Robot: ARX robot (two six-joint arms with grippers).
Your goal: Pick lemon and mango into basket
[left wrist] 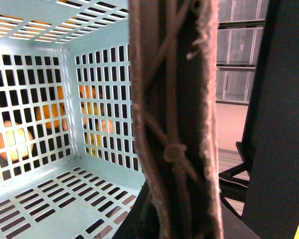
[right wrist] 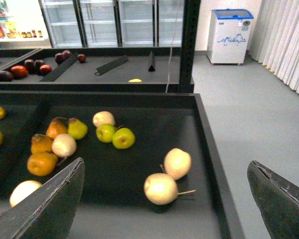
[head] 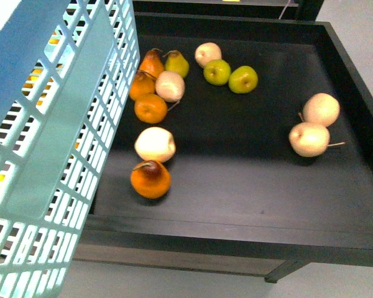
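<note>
The front view looks steeply down from the robot's body onto the black worktop (head: 236, 186), with the tilted wall of the basket (head: 50, 124) so near that it fills the picture's left. The left wrist view sits very close inside that same basket, facing a corner of its gridded walls and floor, with a brown-grey band (left wrist: 174, 124) right against the lens. The right wrist view looks at a flatter angle between the spread fingers (right wrist: 50, 204) of the right end effector (right wrist: 165, 163), across the same worktop and its pale fruits (head: 309, 138) toward glass-door cabinets (right wrist: 114, 22) beyond.
</note>
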